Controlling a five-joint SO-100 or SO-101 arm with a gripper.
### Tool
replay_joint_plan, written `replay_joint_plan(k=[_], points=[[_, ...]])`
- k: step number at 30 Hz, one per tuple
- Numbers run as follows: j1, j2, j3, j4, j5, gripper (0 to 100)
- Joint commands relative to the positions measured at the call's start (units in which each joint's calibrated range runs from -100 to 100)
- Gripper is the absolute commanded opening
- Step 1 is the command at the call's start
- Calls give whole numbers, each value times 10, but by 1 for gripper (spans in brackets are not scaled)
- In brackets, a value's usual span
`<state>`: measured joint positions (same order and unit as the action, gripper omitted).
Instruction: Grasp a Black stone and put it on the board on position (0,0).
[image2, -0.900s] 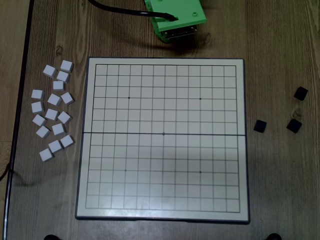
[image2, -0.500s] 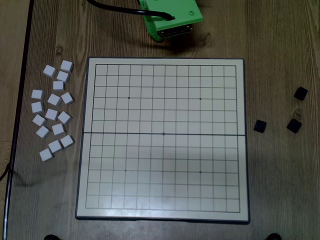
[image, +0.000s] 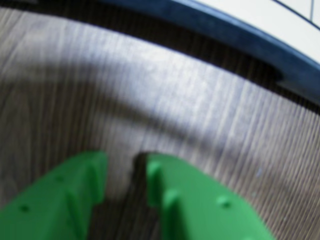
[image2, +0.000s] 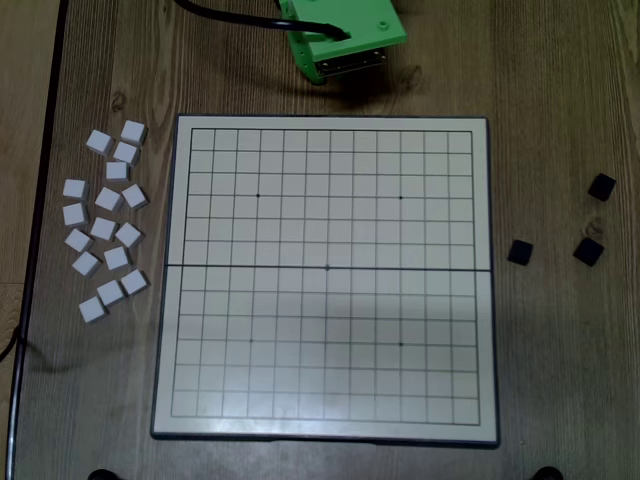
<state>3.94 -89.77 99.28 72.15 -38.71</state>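
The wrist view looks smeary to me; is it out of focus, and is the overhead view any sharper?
Wrist view: soft all over, the green gripper fingers blurred most, the board edge bowed by the lens. Overhead view: sharper, grid lines crisp, though a faint shadow dims the board's lower half.
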Motion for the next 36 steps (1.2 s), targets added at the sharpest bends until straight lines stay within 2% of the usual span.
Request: replay_joint_plan(k=[1, 36], points=[[6, 6, 7, 25, 2, 7], [-4, 6, 7, 25, 1, 7]])
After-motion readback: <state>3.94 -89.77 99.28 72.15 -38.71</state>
